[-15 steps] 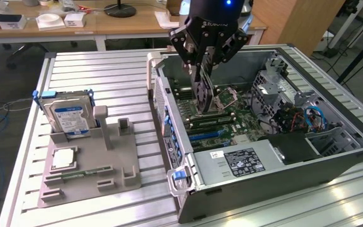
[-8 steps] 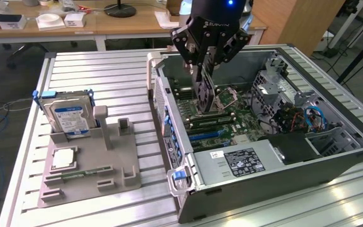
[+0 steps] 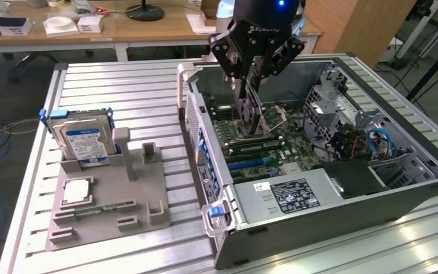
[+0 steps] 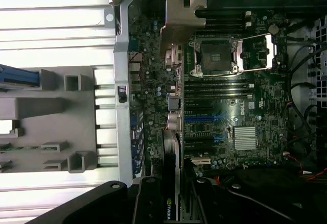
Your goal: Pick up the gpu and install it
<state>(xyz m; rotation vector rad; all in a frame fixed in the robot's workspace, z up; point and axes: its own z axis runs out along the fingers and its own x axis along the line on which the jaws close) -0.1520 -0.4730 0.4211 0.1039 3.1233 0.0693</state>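
- The pincer (image 3: pixel 252 79) was partly closed, gripping the gpu (image 3: pixel 250 117) by its upper edge.
- The gpu hung upright inside the open computer case (image 3: pixel 303 220), over the motherboard (image 3: pixel 284 145); whether it touched the board could not be told.

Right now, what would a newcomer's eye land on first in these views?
First, the gripper, shut on the gpu and holding it on edge over the motherboard inside the open computer case. Next, the blue-labelled hard drive, which stands upright in the grey holder beside the case on the exterior view's left.
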